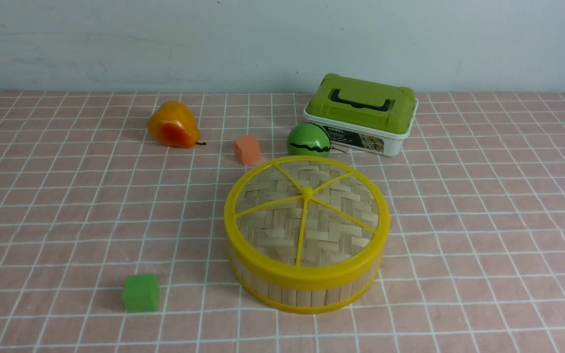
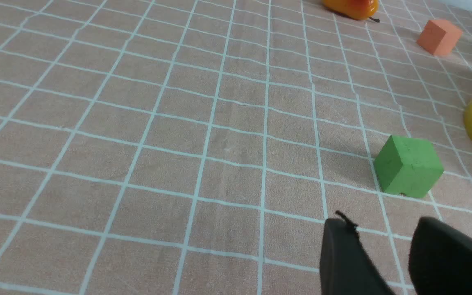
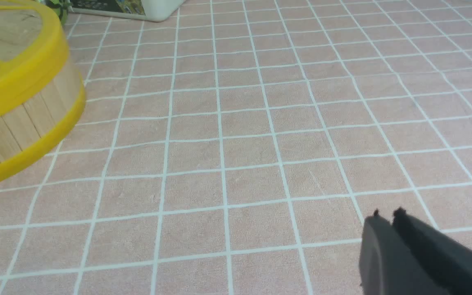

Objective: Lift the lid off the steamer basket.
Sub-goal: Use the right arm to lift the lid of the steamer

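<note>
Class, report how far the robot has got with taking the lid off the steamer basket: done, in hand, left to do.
Done: nothing; the lid sits closed on the steamer basket. In hand: nothing; the left gripper is open near the green cube, the right gripper shut over cloth. Left: reach, grip and lift the lid.

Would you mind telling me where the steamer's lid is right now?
In the front view the lid sits on the steamer basket, slightly right of centre, just in front of the green striped ball.
</note>
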